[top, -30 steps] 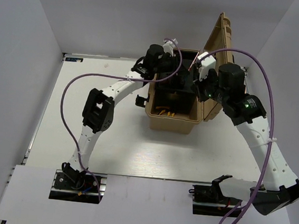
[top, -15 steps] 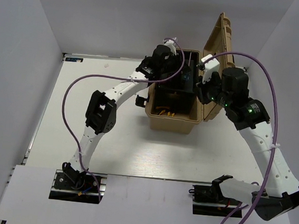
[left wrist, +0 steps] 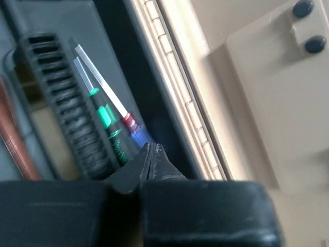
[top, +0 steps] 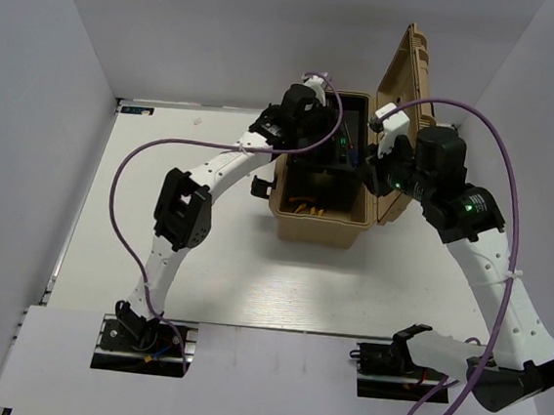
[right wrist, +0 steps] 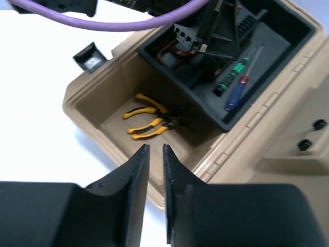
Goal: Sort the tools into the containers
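Two screwdrivers [left wrist: 106, 117] just beyond left end effector [left wrist: 151, 150].

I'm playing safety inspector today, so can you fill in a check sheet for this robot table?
Surface: white tabletop, carrying an open tan ribbed plastic toolbox, lid up.
Job's things: yellow-handled pliers on the toolbox floor; green-handled screwdriver and blue-handled screwdriver side by side in the black inner tray.
Clutter: nothing seen.
Grippers: left end effector shut, nothing seen between its fingers, over the tray; right end effector slightly open, empty, above the toolbox.
Cables: purple cables loop along both arms.
Surroundings: plain white walls on three sides.
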You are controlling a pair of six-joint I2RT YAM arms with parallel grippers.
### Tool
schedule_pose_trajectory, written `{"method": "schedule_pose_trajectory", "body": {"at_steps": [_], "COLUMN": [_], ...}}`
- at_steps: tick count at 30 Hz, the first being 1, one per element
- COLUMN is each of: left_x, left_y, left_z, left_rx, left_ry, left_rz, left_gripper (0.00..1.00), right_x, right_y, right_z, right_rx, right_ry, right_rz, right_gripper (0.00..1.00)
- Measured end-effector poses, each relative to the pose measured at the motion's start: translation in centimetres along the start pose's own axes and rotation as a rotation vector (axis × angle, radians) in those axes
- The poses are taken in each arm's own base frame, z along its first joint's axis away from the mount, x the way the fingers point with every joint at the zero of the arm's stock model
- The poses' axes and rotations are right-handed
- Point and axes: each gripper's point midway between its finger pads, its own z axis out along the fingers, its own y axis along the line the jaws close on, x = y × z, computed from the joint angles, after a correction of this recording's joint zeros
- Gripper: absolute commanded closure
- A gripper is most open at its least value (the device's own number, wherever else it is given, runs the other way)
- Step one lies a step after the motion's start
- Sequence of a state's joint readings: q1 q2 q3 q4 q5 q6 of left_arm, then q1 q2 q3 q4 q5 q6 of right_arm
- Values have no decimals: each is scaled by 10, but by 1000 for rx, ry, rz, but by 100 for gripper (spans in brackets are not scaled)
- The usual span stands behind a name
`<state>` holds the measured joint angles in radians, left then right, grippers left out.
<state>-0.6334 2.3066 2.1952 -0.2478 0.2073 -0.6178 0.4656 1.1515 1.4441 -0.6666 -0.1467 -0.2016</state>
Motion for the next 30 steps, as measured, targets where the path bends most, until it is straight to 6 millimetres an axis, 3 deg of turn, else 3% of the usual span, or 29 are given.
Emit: {"method": "schedule_pose_trajectory", "body": {"at_steps": [3,4,5,6,7,10,11,12,16,19,23,27,30], "left_x": [8,11,13,11,9,-10,-18,-25,-35,-20,14,33,34], "left_y": [9,11,11,10,10,1,-1,-3,11,44,89,112,118], "left_z": [-31,-46,-67,-88,-111,-181,-206,-226,-292,-316,-322,-325,-328], "left_rx": [-59,-78,-97,-108,-122,-163,-185,-198,-320,-448,-598,-677,-712], "left_ry": [23,32,36,19,4,-101,-148,-192,-334,-351,-278,-231,-228], "left_rz": [63,82,106,134,160,225,245,258,288,294,304,313,319], "left_gripper": [100,93,81,54,42,23,23,21,19,19,19,18,15], "right_x": [-2,-3,-5,-7,-10,-25,-33,-44,-92,-120,-139,-134,-107], "right_y": [8,11,13,15,16,11,7,0,-33,-55,-82,-129,-164], "right_z": [-3,-4,-6,-7,-9,-16,-19,-22,-41,-56,-71,-79,-69], "right_rx": [-44,-61,-76,-87,-95,-76,-55,-23,127,219,343,589,753], "right_ry": [-2,-7,-11,-16,-24,-55,-71,-95,-196,-265,-316,-295,-208], "right_rz": [12,13,15,15,14,8,5,-1,7,14,38,-3,-87], "right_gripper": [59,42,39,37,37,46,76,100,100,100,100,100,100]}}
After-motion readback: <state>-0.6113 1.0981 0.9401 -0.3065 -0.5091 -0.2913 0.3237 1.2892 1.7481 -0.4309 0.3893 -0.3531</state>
